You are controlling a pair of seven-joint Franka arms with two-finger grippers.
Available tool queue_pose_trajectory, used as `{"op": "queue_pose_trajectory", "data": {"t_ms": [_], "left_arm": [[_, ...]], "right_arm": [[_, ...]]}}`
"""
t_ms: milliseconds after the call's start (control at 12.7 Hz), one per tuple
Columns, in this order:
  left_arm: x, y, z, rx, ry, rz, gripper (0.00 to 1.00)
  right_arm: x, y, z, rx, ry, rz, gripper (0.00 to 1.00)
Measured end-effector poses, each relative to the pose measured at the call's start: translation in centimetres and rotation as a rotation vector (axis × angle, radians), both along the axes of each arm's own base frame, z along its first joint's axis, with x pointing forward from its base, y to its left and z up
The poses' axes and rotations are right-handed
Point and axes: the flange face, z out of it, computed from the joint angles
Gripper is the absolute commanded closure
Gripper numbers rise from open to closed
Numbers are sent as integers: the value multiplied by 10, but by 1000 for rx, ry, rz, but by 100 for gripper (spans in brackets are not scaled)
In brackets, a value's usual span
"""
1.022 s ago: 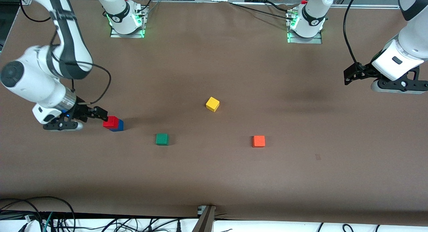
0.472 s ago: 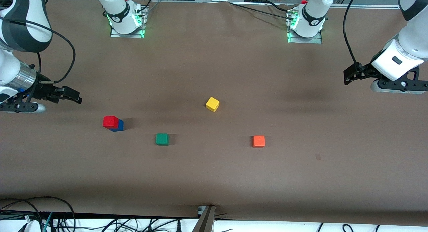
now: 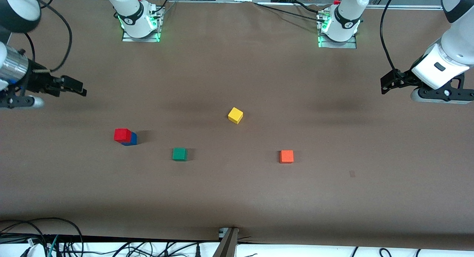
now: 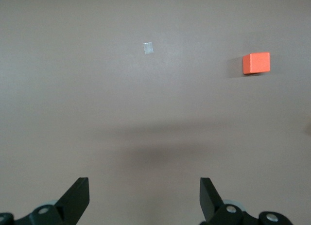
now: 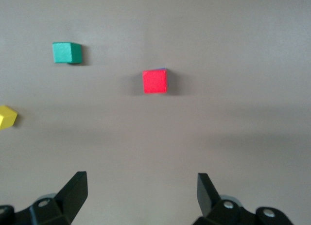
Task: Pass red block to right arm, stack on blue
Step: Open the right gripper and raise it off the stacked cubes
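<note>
The red block (image 3: pixel 122 134) sits on top of the blue cube (image 3: pixel 132 139), toward the right arm's end of the table. In the right wrist view the red block (image 5: pixel 155 81) hides all but a thin blue edge (image 5: pixel 162 69). My right gripper (image 3: pixel 78 87) hangs open and empty over bare table at its own end, well apart from the stack. Its fingertips (image 5: pixel 79 180) frame only tabletop. My left gripper (image 3: pixel 386 85) waits open and empty over the table at the left arm's end.
A green cube (image 3: pixel 179 154) lies beside the stack, toward the middle. A yellow cube (image 3: pixel 235 115) rests near the table's centre and an orange cube (image 3: pixel 286 156) toward the left arm's end. A small pale mark (image 4: pixel 148 48) is on the brown tabletop (image 3: pixel 237 197).
My right gripper has drawn back from the red block and risen toward its own end of the table. The red block stays on the blue cube. The left arm has not moved.
</note>
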Motion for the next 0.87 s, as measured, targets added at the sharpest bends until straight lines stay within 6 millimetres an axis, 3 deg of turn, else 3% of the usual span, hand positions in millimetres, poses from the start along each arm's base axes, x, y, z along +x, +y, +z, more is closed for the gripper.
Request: {"op": "queue_pose_trajectory", "data": {"t_ms": [236, 472, 865], "left_arm": [[0, 0, 0, 0, 0, 0, 0], [0, 0, 0, 0, 0, 0, 0], [0, 0, 0, 0, 0, 0, 0]], "right_arm": [[-17, -2, 27, 2, -19, 4, 0], [-17, -1, 27, -6, -17, 8, 0], [-17, 21, 26, -33, -17, 55, 0]]}}
